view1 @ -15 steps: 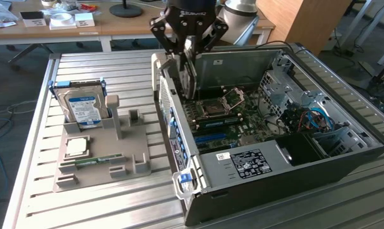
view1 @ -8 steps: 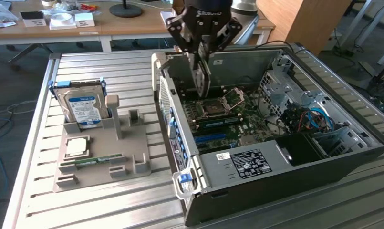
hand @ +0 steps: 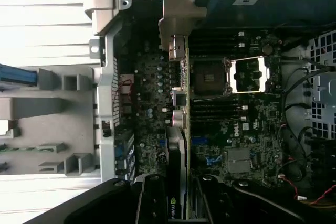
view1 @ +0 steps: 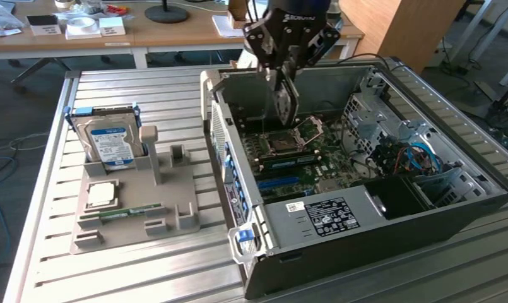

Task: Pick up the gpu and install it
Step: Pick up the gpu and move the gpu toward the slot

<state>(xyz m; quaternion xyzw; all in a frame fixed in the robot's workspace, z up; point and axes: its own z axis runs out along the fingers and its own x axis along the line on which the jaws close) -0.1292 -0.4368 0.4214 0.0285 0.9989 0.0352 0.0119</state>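
- Exterior view: the arm (view1: 298, 7) comes straight down at twelve o'clock over the open computer case (view1: 380, 243), with the gripper (view1: 281, 76) pointing into it.
- The gripper is closed part-way on the gpu (view1: 286, 104), which hangs upright and edge-on beneath it, over the motherboard (view1: 329, 161), at twelve o'clock of the CPU socket (view1: 289, 140).
- At nine o'clock of the case, a grey tray (view1: 127, 237) on the slatted metal bench (view1: 110, 278) carries a hard drive (view1: 110, 144) and a memory stick (view1: 119, 214).
- A wooden desk (view1: 135, 36) stands beyond, at eleven o'clock.
- Wrist view: the fingers (hand: 152, 203) clamp the card from both sides.
- It runs edge-on away from the camera, beside the socket, its metal bracket (hand: 176, 17) farthest off.
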